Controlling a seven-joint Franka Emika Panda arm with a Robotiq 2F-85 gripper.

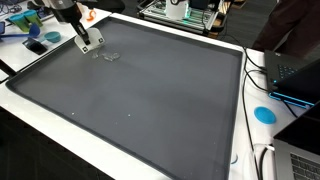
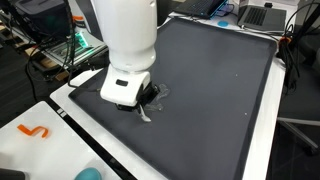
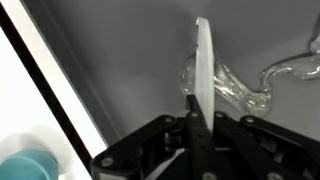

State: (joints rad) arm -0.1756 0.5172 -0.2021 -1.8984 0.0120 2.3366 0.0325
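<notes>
My gripper point(image 3: 197, 125) is shut on a thin white flat piece point(image 3: 203, 65), which I see edge-on sticking out past the fingers. Just beyond it, a clear crumpled plastic item point(image 3: 235, 92) lies on the dark grey mat point(image 3: 120, 60). In an exterior view the gripper point(image 1: 85, 40) hangs low over the mat's far left corner, with the white piece point(image 1: 92, 43) at its tip and the clear item point(image 1: 109, 55) beside it. In an exterior view the white arm body point(image 2: 128, 45) hides most of the gripper point(image 2: 130, 100); the clear item point(image 2: 148, 113) peeks out below it.
The mat point(image 1: 140, 100) lies on a white table point(image 1: 40, 125). A laptop point(image 1: 297, 72), cables and a blue disc point(image 1: 264, 114) lie off the mat's right side. Blue items point(image 1: 38, 44) sit near the gripper's corner. An orange squiggle point(image 2: 35, 131) and a teal object point(image 2: 88, 174) rest on the white edge.
</notes>
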